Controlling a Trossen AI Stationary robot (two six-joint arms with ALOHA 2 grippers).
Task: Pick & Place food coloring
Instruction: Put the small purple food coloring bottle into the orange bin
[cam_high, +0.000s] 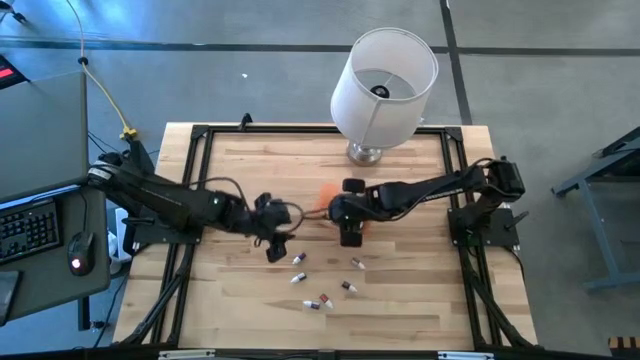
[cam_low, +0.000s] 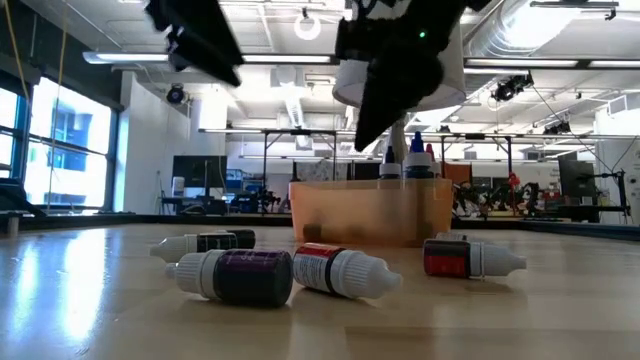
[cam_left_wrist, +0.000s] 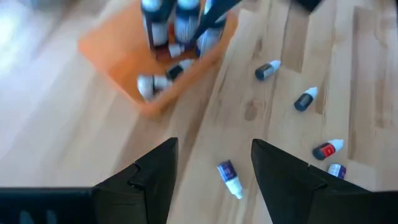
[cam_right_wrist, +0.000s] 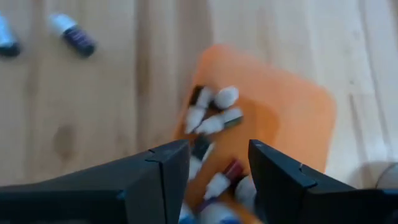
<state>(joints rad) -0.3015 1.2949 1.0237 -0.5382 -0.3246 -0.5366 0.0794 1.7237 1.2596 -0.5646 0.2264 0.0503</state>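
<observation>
Several tiny food coloring bottles lie on their sides on the wooden table (cam_high: 240, 300), among them one (cam_high: 298, 260), one (cam_high: 357, 263) and one (cam_high: 318, 303); in the low view, two show close up (cam_low: 235, 275) (cam_low: 345, 270). More bottles fill the small orange box (cam_right_wrist: 280, 118) (cam_left_wrist: 124, 68), some upright, some lying. My left gripper (cam_left_wrist: 214, 149) (cam_high: 277, 245) hovers open above the table, with one lying bottle (cam_left_wrist: 230, 177) below the gap between its fingers. My right gripper (cam_right_wrist: 219, 152) (cam_high: 350, 235) hangs open over the box, its fingers above the bottles inside.
A white-shaded lamp (cam_high: 383, 85) stands at the table's far edge, just beyond the orange box. A black frame (cam_high: 200, 135) runs along the table's sides. A keyboard and mouse (cam_high: 78, 262) sit on a desk off the left edge. Bare wood lies near the front edge.
</observation>
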